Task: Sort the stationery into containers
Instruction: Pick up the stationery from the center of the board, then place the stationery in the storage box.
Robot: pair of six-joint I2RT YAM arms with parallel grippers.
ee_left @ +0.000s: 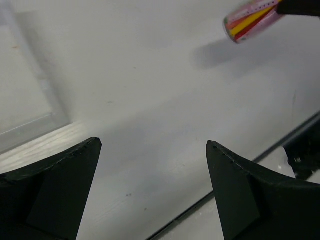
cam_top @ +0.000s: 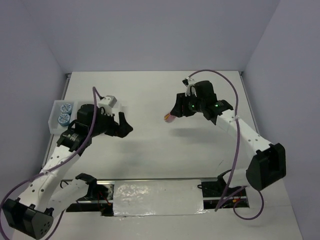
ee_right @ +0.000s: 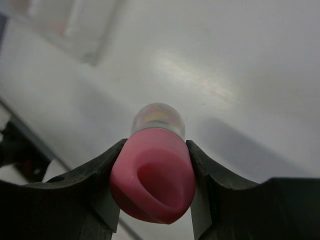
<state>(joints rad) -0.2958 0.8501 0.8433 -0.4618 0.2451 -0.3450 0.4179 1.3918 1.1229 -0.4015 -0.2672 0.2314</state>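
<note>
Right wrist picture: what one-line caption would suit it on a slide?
Right gripper clamps a pink-capped tube by its cap, above the white table.

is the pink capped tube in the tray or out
Out: the right pincer clamps the pink-capped tube above the table, far from the tray.

High overhead, close wrists; common tube
</note>
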